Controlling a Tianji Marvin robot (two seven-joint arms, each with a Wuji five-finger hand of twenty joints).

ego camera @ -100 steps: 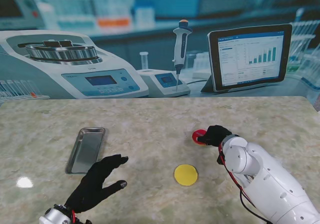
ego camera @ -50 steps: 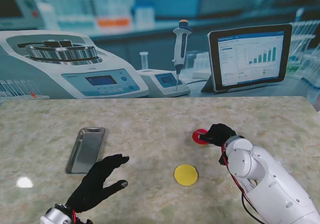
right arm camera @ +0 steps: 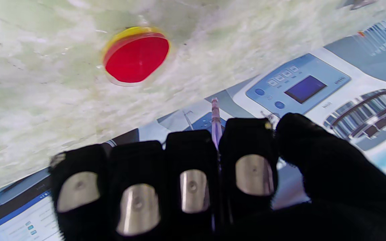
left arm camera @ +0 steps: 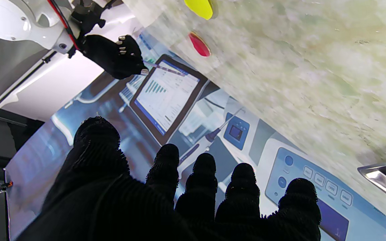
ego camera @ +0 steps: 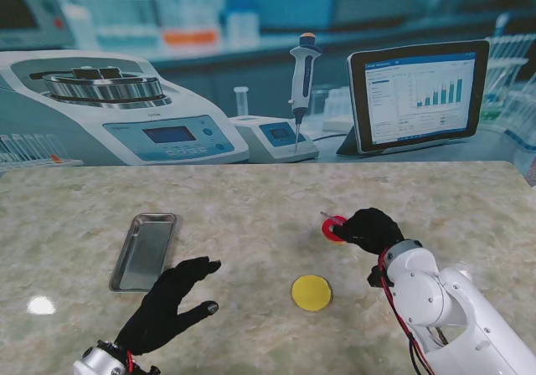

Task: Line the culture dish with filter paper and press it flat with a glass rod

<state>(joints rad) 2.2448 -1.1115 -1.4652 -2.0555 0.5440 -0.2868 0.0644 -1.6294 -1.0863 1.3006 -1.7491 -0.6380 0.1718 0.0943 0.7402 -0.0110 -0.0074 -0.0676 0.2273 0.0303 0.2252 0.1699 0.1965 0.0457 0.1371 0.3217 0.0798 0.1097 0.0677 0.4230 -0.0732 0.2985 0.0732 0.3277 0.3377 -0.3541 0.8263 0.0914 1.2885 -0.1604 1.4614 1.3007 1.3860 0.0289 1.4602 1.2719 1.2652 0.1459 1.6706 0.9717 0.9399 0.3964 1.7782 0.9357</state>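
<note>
Glass rod pokes out of the right hand's closed fingers toward the red dish just beside; left hand spread, empty.

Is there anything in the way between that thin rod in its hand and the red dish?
Nothing visible. The right hand holds the glass rod with its tip above the red dish; only bare table lies around it. The yellow disc sits nearer to me, aside.
</note>
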